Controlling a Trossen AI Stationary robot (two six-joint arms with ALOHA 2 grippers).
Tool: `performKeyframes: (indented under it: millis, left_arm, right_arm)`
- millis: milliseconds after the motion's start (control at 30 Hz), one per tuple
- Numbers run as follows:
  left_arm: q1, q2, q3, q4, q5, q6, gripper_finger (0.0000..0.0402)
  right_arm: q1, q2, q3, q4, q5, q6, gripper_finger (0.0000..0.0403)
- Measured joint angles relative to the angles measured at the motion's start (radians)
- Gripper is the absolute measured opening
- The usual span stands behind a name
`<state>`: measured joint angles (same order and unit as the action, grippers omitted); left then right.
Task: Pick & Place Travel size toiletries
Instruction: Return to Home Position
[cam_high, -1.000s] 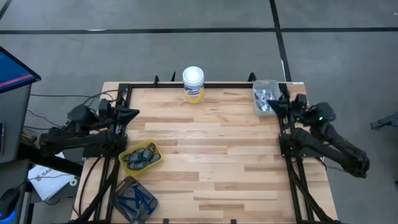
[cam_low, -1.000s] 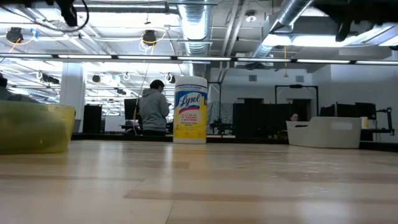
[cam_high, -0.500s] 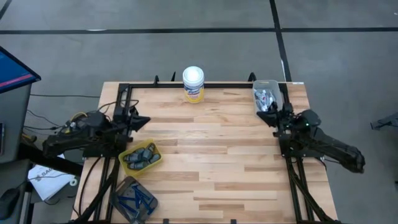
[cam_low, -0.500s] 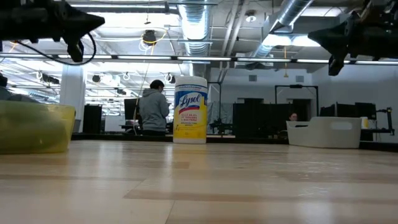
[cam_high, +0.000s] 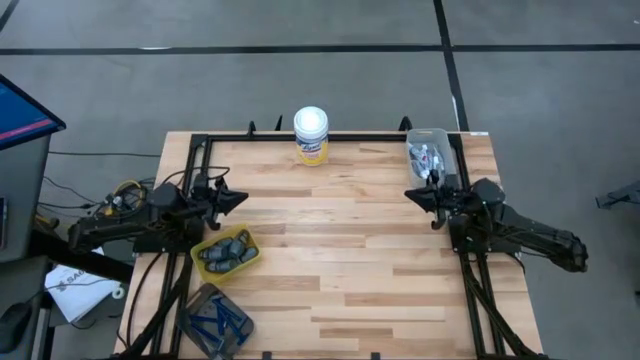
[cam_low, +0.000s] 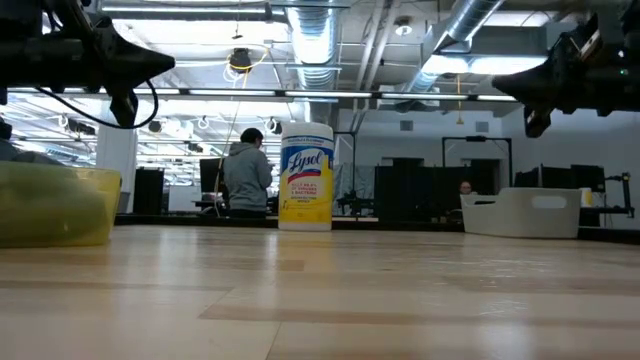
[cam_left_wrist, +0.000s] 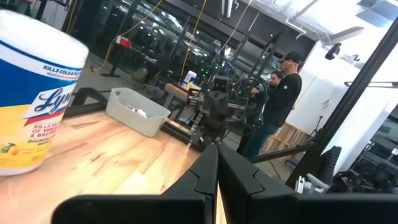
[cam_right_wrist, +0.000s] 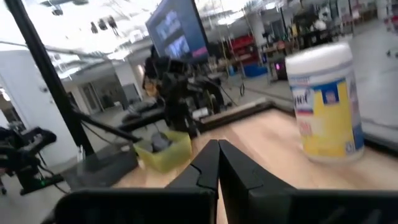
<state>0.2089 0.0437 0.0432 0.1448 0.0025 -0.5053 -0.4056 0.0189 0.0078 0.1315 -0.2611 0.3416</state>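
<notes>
Above the table (cam_high: 340, 250), left gripper (cam_high: 238, 197) and right gripper (cam_high: 411, 193), jaws closed

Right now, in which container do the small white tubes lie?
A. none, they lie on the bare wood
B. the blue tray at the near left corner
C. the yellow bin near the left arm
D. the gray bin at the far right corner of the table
D: the high view shows the white tubes inside the gray bin, while the yellow bin holds dark grey sticks.
</notes>
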Motion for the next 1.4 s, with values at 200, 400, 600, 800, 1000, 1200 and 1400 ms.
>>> performKeyframes:
  millis: [200,400,600,800,1000,1200,1400]
  left_arm:
    - [0.000,0.005,-0.009,-0.002,-0.003,0.000,0.0002]
    - [0.000,0.004,-0.009,0.000,-0.003,0.000,0.0002]
    - [0.000,0.004,-0.009,-0.001,-0.003,0.000,0.0002]
    - [0.000,0.004,-0.009,-0.001,-0.003,0.000,0.0002]
    - [0.000,0.004,-0.009,-0.001,-0.003,0.000,0.0002]
    - [0.000,0.004,-0.009,-0.001,-0.003,-0.001,0.0002]
    - [0.000,0.004,-0.009,-0.001,-0.003,-0.001,0.0002]
  right_arm:
    - [0.000,0.001,0.000,-0.078,0.000,-0.005,0.0000]
    - [0.000,0.000,0.000,-0.078,0.000,-0.035,0.0000]
    - [-0.002,0.000,-0.001,-0.078,0.000,-0.035,0.0000]
    - [-0.002,0.001,-0.001,-0.079,0.000,-0.035,0.0000]
    - [-0.002,0.000,-0.001,-0.079,0.000,-0.035,0.0000]
    - [-0.002,0.000,-0.001,-0.079,0.000,-0.035,0.0000]
    - [-0.002,0.000,-0.001,-0.079,0.000,-0.035,0.0000]
